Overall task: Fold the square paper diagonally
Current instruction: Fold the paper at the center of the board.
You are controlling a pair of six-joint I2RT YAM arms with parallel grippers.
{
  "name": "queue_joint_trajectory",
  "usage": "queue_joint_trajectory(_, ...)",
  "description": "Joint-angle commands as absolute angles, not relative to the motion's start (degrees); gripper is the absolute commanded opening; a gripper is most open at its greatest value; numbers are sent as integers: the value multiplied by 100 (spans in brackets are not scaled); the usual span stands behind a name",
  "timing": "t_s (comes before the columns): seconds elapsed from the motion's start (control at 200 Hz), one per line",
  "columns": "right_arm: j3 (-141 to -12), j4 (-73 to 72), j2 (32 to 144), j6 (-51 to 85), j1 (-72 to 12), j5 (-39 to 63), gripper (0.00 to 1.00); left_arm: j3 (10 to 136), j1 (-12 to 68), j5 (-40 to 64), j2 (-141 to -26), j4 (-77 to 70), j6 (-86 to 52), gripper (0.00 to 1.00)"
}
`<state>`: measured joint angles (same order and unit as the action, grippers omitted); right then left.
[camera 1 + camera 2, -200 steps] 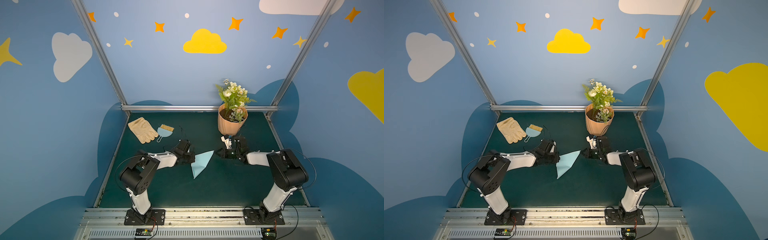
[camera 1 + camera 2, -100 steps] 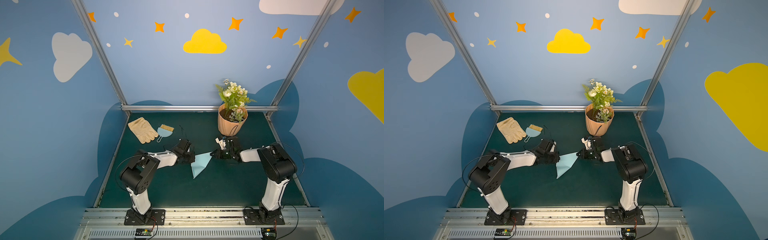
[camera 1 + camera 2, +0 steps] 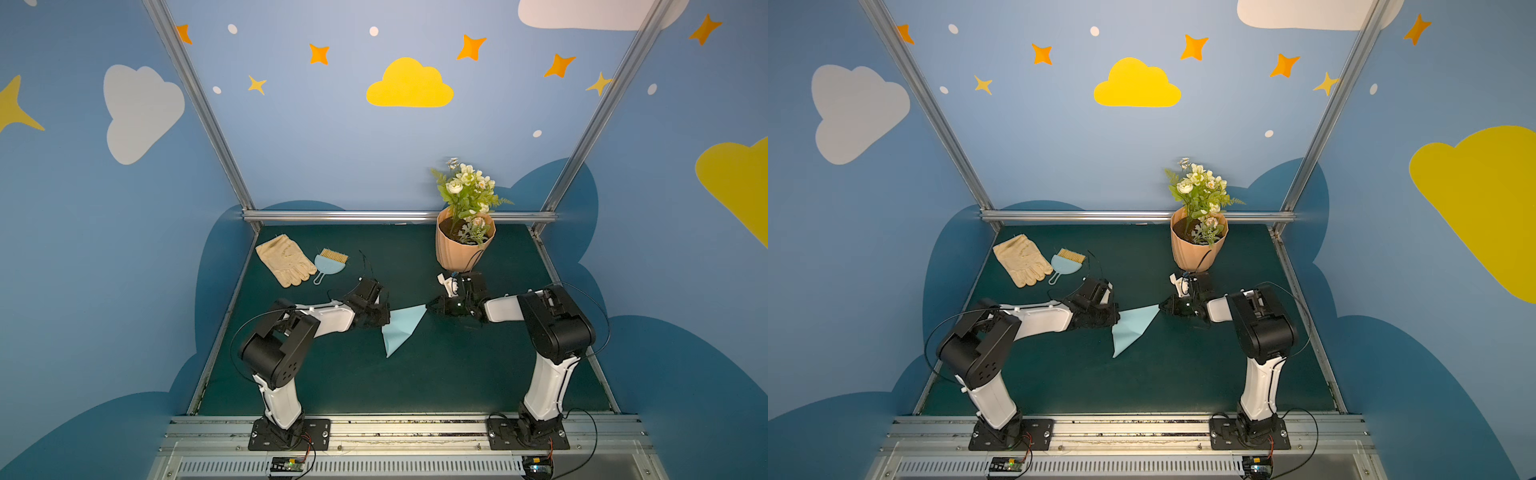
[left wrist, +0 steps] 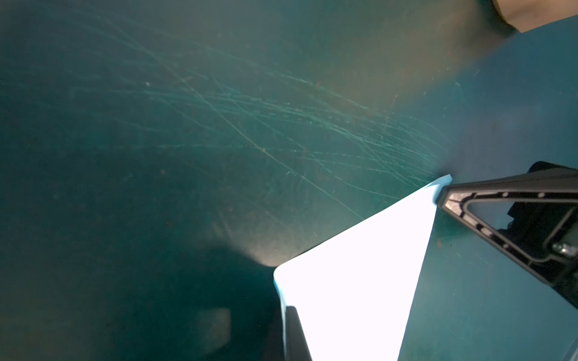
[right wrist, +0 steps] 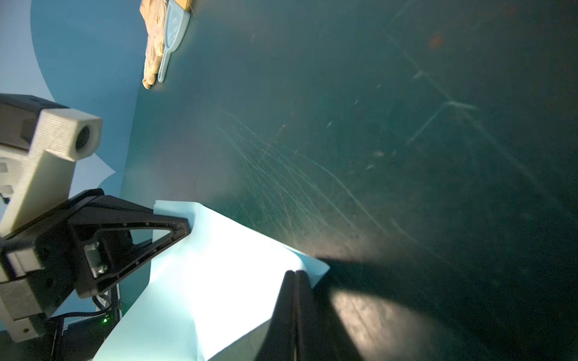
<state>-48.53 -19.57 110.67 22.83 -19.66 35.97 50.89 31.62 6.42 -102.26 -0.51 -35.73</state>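
Square paper [image 3: 401, 328] corners touch left gripper [image 3: 385, 321] and right gripper [image 3: 430, 305]; edges free.

Dark green table [image 3: 457, 374]: flat mat, metal rails along back and sides. Fine pale scratches across middle, plain in both wrist views. In top view: tan glove [image 3: 284, 259] lies flat at upper left of mat, fingers toward lower right. Small light blue dustpan [image 3: 330, 264] with tan bristles just right of glove, handle toward lower left. Peach flower pot [image 3: 461, 249] upright at upper right, near back rail. Light blue square paper [image 3: 401, 328] at centre, triangular outline, long point toward bottom of frame.
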Motion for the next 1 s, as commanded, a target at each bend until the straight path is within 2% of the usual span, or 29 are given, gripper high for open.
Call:
queue_joint_trajectory(0.0,-4823,-1619,11362,2124,-1817,3289,0,4992,3168,571,-10396,685,-3472,3)
queue_joint_trajectory(0.456,-5106,-1425,11221,2084,-1510,3290,0,4975,3163,561,-10342,711,-3473,3)
queue_joint_trajectory(0.796,-4473,-1425,9617,1909,-1536,3673,0,5257,3204,696,-10382,422,-3702,3)
queue_joint_trajectory(0.996,-4465,-2140,10125,2328,-1607,3936,0,5739,3342,611,-10712,565,-3711,3)
